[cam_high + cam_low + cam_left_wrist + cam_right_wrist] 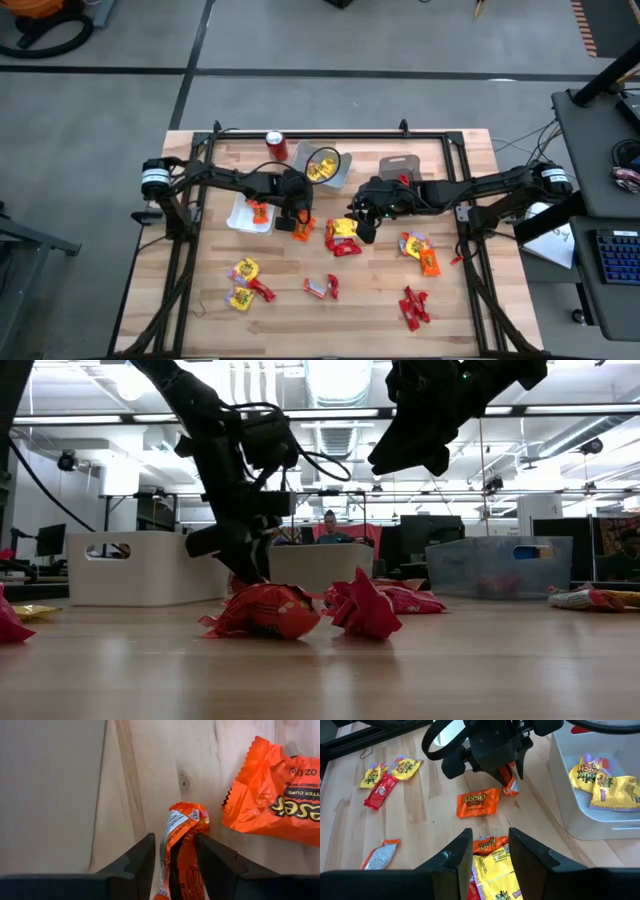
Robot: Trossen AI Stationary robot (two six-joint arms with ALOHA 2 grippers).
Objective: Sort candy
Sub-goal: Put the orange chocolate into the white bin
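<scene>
Left gripper (298, 222): positioned low over the table (370, 310), just beside the white tray (240, 222); seen in the left wrist view with an orange wrapper (182, 847) between its jaws
Left jaws: parted a little; the crumpled orange wrapper is flanked by both fingers, and a firm hold cannot be told
Right gripper (362, 228): raised above the table near the centre, over a yellow and red pile (342, 236)
Right jaws: partly open, nothing held between them in the right wrist view
Candy, loose: a flat orange peanut-butter-cup packet (477, 803) is laid on the wood just beside the left gripper; yellow and red pieces (247, 282) are scattered at the near left, red pieces (414, 306) at the near right, an orange and yellow group (420, 250) right of centre
Candy, sorted: yellow packets (602, 782) are seen inside a white bin (565, 780) in the right wrist view; an orange piece (259, 211) is lying in the white tray
Low view: red wrappers (268, 610) are seen on the table in front of the left arm
Other: a red can (276, 145) is standing at the far edge of the table
</scene>
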